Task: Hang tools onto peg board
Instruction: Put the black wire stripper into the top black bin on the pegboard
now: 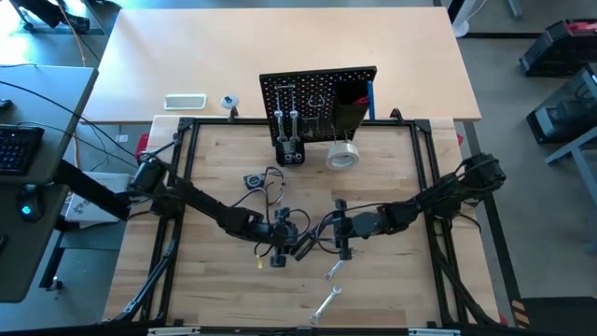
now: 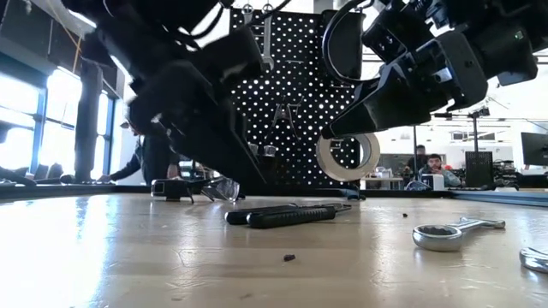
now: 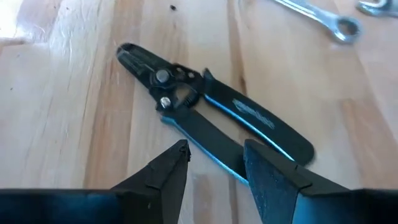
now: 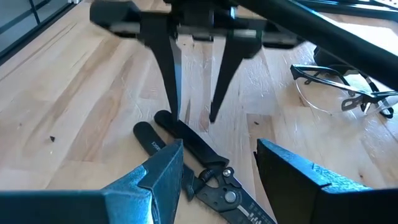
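Near the table's middle, well in front of the peg board point(image 1: 319, 105), black-handled pliers point(image 3: 211, 112) lie flat on the wood, untouched. Left gripper point(image 3: 214, 163) hangs just above the handle end, fingers apart and straddling one handle, not clamped on anything. Right gripper point(image 4: 217, 167) faces it from the other side of the pliers, fingers half open, nothing held.

Risk, as I judge it: both claws crowd the same tool. If both go down at once, fingers may knock together or shove the pliers sideways. Left fingers bracket only one handle; closing there could let the pliers swing open or pivot out on the lift.

Pose: both arms reach inward from the table's sides, low, wrists angled down toward the pliers.

Two wrenches point(image 1: 332, 273) lie beyond the pliers from the board, toward the front edge. Tape roll point(image 1: 343, 155) sits at the board's foot. Glasses point(image 4: 345, 87) rest near the pliers, on the board side.
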You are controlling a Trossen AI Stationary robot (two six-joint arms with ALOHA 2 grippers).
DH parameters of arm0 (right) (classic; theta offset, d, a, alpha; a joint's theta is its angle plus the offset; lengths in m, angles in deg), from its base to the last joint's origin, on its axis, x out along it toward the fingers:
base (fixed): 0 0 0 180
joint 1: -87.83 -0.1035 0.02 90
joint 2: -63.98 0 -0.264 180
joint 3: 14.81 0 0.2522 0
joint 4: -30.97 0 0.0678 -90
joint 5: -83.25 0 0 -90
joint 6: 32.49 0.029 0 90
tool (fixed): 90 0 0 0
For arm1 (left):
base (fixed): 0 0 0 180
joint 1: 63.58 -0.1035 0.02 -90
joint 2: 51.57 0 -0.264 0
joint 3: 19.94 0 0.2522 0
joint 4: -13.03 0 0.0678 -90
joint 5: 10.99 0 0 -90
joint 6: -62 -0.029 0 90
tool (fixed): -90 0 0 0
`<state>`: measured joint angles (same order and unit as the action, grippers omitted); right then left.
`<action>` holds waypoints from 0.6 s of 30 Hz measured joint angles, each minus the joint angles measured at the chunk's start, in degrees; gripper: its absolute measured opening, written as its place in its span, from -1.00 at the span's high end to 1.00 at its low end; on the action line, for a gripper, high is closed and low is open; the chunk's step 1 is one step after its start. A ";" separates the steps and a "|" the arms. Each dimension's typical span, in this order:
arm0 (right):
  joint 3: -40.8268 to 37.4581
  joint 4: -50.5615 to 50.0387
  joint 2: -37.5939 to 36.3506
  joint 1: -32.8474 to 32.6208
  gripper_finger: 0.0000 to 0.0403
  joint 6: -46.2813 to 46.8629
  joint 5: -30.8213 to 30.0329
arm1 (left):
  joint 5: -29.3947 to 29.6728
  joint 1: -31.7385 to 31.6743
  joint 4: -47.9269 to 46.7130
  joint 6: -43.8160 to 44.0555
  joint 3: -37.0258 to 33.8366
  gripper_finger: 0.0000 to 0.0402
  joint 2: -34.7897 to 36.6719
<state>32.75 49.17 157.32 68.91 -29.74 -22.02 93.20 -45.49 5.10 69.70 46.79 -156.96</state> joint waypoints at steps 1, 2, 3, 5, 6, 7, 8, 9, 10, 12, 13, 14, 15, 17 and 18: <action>0.00 0.00 0.00 0.00 0.03 0.00 0.00 | 0.00 0.24 -0.99 0.00 0.00 0.26 0.66; 0.00 -0.02 0.00 0.00 0.03 0.02 0.01 | -0.01 0.47 -1.88 0.01 0.00 0.26 1.31; 0.00 -0.01 0.00 0.00 0.03 0.02 0.00 | 0.00 0.60 -2.66 0.07 0.00 0.26 1.86; 0.00 0.00 0.00 0.02 0.03 -0.03 0.01 | -0.01 0.92 -3.94 0.18 0.00 0.26 2.75; 0.00 0.02 0.00 0.13 0.03 -0.07 0.00 | -0.01 1.13 -4.42 0.30 0.00 0.26 3.08; 0.00 0.00 0.00 0.17 0.03 -0.04 -0.17 | -0.01 1.30 -4.74 0.59 0.00 0.26 3.22; 0.00 0.02 0.00 0.16 0.03 0.02 -0.52 | -0.01 1.44 -4.79 0.62 0.01 0.26 3.24; 0.00 0.00 0.00 0.15 0.03 0.02 -0.83 | -0.05 1.59 -4.80 0.62 0.04 0.26 3.24; 0.00 0.02 0.00 0.17 0.03 0.02 -0.85 | -0.10 1.75 -4.86 0.62 0.04 0.26 3.24; 0.00 0.02 0.00 0.12 0.03 0.02 -0.85 | -0.12 1.87 -4.84 0.30 0.04 0.26 3.24; 0.00 0.00 0.00 0.01 0.03 0.02 -0.83 | -0.14 1.91 -4.85 0.14 0.04 0.26 3.24; 0.00 -0.01 0.00 -0.10 0.03 0.02 -0.81 | -0.18 1.92 -4.86 0.12 0.04 0.26 3.24; 0.00 -0.08 0.00 -0.15 0.03 -0.05 -0.81 | -0.20 1.91 -4.87 0.12 0.04 0.26 3.24; 0.00 -0.48 0.00 -0.17 0.03 -0.25 -0.79 | -1.29 1.87 -4.90 -0.36 0.07 0.26 3.24; 0.00 -0.53 0.00 -0.17 0.03 -0.61 -0.75 | -2.26 1.85 -5.02 -0.81 0.08 0.26 3.24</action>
<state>32.75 48.65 157.32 68.74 -30.35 -22.77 90.93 -43.64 0.08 68.89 46.87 -153.72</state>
